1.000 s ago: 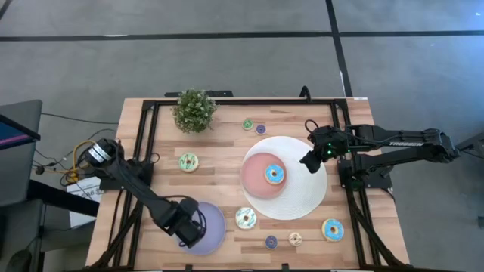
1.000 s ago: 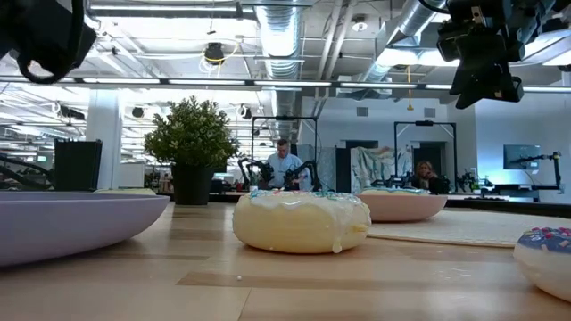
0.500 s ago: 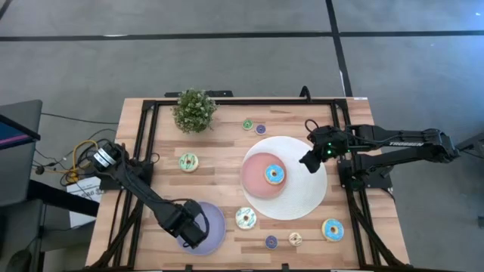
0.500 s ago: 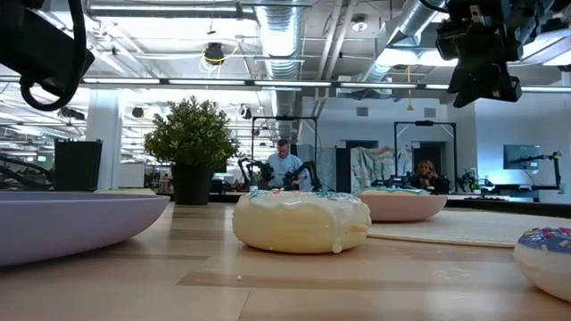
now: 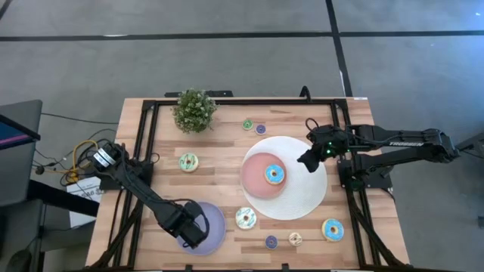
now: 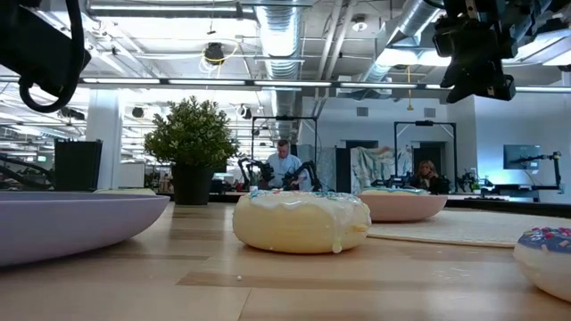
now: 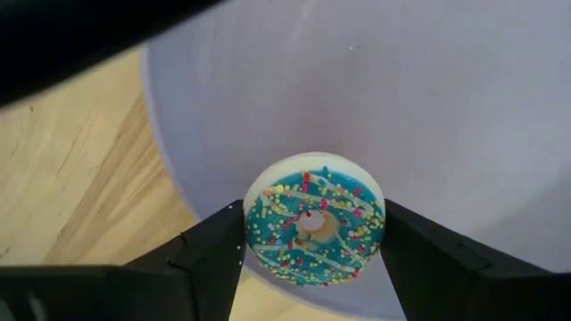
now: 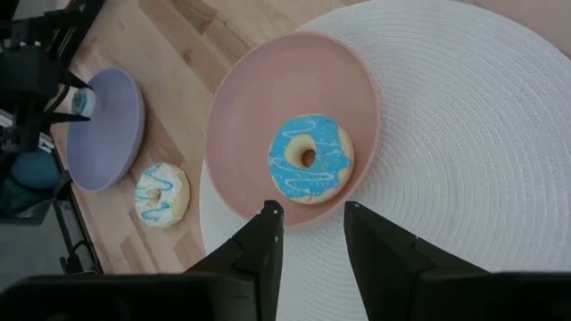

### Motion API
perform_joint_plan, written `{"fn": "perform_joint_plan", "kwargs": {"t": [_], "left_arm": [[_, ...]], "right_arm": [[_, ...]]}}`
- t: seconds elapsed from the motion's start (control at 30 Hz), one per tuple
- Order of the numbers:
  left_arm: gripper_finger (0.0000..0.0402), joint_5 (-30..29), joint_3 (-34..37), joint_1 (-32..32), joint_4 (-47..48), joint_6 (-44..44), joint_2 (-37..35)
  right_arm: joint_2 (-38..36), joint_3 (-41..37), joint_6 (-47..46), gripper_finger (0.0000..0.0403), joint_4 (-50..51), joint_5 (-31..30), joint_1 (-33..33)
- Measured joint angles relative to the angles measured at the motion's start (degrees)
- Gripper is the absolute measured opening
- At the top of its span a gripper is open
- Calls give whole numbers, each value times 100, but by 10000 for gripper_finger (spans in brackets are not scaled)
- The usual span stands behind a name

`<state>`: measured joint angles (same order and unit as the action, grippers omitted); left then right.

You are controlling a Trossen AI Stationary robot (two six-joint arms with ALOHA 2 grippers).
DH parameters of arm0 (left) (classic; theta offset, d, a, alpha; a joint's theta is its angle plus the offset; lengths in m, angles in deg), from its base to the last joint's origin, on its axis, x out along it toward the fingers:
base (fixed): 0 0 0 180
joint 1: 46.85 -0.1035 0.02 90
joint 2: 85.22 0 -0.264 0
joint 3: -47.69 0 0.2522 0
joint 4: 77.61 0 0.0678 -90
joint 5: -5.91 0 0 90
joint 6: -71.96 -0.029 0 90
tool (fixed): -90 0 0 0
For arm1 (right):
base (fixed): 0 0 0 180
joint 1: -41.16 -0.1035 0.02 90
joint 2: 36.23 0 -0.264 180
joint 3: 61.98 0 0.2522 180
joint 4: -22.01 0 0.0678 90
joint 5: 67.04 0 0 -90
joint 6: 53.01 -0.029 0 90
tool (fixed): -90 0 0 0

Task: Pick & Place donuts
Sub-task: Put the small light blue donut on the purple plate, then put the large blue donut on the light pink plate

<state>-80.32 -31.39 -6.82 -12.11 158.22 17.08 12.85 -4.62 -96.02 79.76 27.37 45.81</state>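
- Donuts were spread over the wooden table (image 5: 219,177); one with teal icing (image 7: 314,230) sat between the left gripper's (image 7: 312,259) fingers (image 7: 211,254) on the lavender plate (image 5: 215,227), the jaws wide about it, contact unclear.
- The right gripper (image 8: 308,227) hovered with narrow, empty jaws above the edge of the white woven mat (image 5: 306,200), beside the pink plate (image 5: 253,177).
- The lavender plate held that one teal donut.
- The pink plate, lying on the mat, held one blue-iced donut (image 5: 274,174).
- Seven more lay loose on the wood: three larger ones (image 5: 188,162) (image 5: 246,218) (image 5: 333,229) and four tiny ones (image 5: 247,125) (image 5: 261,129) (image 5: 271,242) (image 5: 295,239).
- Counted: nine donuts, two plates, one mat, one potted plant (image 5: 194,110).
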Motion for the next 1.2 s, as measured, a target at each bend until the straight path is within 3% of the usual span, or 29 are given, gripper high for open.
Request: {"fn": "perform_joint_plan", "kwargs": {"t": [0.43, 0.73, 1.2], "left_arm": [[275, 0, 0, -2, 0, 22, 0], [277, 5, -175, -113, 27, 70, -2], [277, -465, -786, -859, 531, -1237, -7]], "right_arm": [[0, 0, 0, 113, 0, 2, 0], [0, 0, 2, 113, 2, 2, 0], [0, 0, 8, 113, 1, 2, 0]]}}
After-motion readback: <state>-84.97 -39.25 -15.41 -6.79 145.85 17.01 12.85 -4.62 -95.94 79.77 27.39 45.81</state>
